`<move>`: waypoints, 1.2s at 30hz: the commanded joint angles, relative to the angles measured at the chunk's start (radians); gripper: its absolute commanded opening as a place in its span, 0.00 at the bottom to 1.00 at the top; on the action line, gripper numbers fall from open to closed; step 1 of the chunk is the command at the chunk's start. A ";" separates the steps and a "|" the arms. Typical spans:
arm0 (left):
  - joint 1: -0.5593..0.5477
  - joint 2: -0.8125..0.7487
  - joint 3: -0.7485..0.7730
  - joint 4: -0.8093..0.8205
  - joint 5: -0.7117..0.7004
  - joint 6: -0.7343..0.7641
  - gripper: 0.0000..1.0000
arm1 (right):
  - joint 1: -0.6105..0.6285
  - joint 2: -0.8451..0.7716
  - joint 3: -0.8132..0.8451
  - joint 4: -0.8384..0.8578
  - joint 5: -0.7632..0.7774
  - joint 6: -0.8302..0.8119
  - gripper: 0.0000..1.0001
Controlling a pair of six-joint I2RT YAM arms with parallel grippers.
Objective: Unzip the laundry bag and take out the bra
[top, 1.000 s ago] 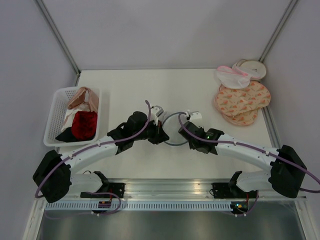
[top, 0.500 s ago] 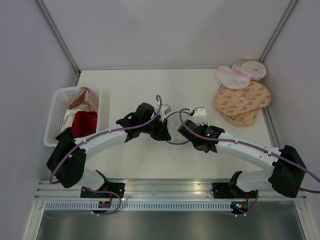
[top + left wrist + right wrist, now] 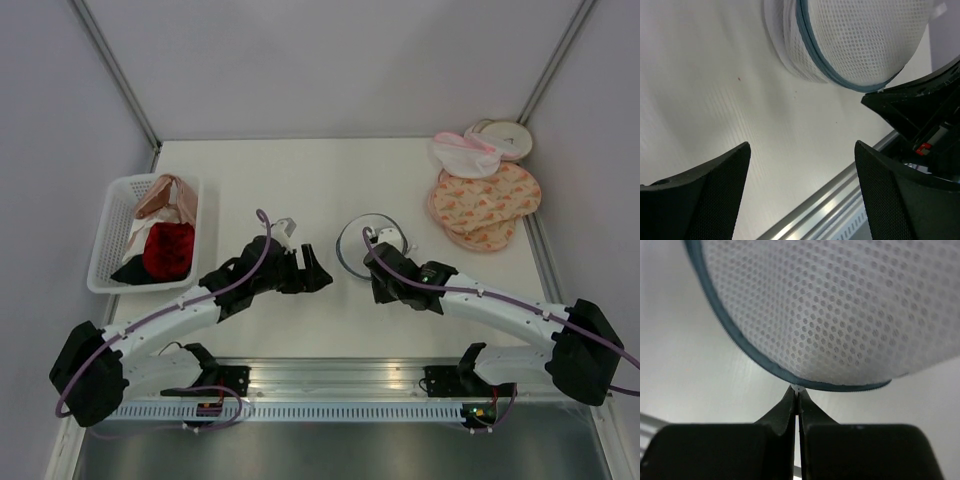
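The laundry bag [image 3: 368,240] is a round drum of white mesh with a dark rim, lying mid-table. In the right wrist view its mesh [image 3: 840,315] fills the top. There my right gripper [image 3: 797,389] is shut on a small white zipper pull at the toothed dark rim. From above, the right gripper [image 3: 376,262] meets the bag's near edge. My left gripper [image 3: 318,270] stands open to the left of the bag, apart from it. In its own view the left gripper [image 3: 802,190] holds nothing, and the bag [image 3: 855,40] lies beyond it. The bra is hidden.
A white basket [image 3: 112,228] at the left holds a red garment [image 3: 168,248] and a pink-peach one [image 3: 168,196]. Peach patterned rounds [image 3: 485,198] and a pink-trimmed mesh pouch [image 3: 464,156] lie at the back right. A metal rail [image 3: 840,200] runs along the near edge.
My left gripper has opened, let go of the bag and drawn back to the left. The bag has shifted slightly right and away, with the right gripper still shut at its rim.
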 commanded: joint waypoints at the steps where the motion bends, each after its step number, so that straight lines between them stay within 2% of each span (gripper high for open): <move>1: -0.056 -0.049 -0.093 0.111 -0.064 -0.273 0.88 | 0.001 -0.051 -0.038 0.180 -0.280 -0.034 0.01; 2: -0.067 -0.056 -0.128 0.196 -0.066 -0.288 0.89 | 0.001 -0.063 -0.045 0.197 -0.330 -0.034 0.00; 8: -0.099 0.022 -0.183 0.442 -0.067 -0.411 0.90 | 0.001 -0.088 -0.053 0.226 -0.363 -0.047 0.00; 11: -0.122 0.065 -0.176 0.488 -0.099 -0.451 0.91 | 0.001 -0.103 -0.055 0.225 -0.361 -0.053 0.00; 16: -0.142 0.085 -0.211 0.559 -0.274 -0.547 0.91 | 0.002 -0.126 -0.067 0.216 -0.398 -0.064 0.01; 25: -0.150 0.238 -0.159 0.602 -0.280 -0.557 0.88 | 0.002 -0.137 -0.072 0.184 -0.440 -0.087 0.00; 29: -0.150 0.286 -0.145 0.663 -0.262 -0.563 0.75 | 0.002 -0.146 -0.082 0.167 -0.435 -0.087 0.00; 34: -0.151 0.267 -0.171 0.702 -0.311 -0.574 0.62 | 0.005 -0.163 -0.096 0.141 -0.443 -0.098 0.00; 36: -0.151 0.257 -0.177 0.716 -0.317 -0.563 0.46 | 0.005 -0.165 -0.098 0.131 -0.435 -0.098 0.00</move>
